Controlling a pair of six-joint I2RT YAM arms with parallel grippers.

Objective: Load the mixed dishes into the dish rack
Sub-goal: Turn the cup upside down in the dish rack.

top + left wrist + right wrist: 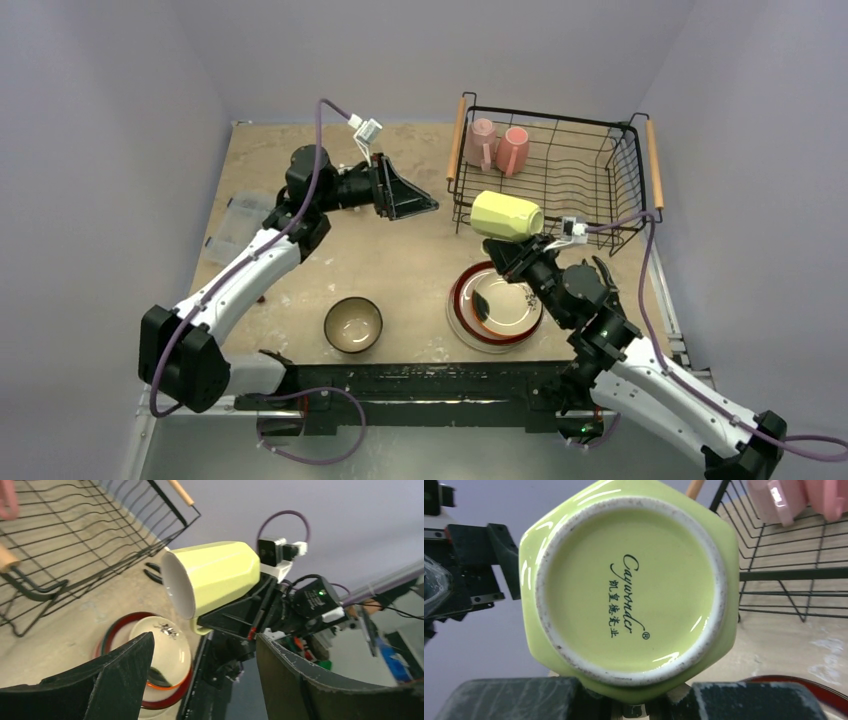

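Yellow-green mug (506,215) at centre right
The mug is grasped by the right hand (507,246) near the dish rack (654,165); the left hand (415,200) is released.

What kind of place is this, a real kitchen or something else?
Likely a robot test bench, not a kitchen: plain walls close in a worn table, and the left arm and right arm are mounted at its near edge.

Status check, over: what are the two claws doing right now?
Right claw shut on yellow-green mug, held aloft beside dish rack. Left claw open, empty. Nothing seen blocking.
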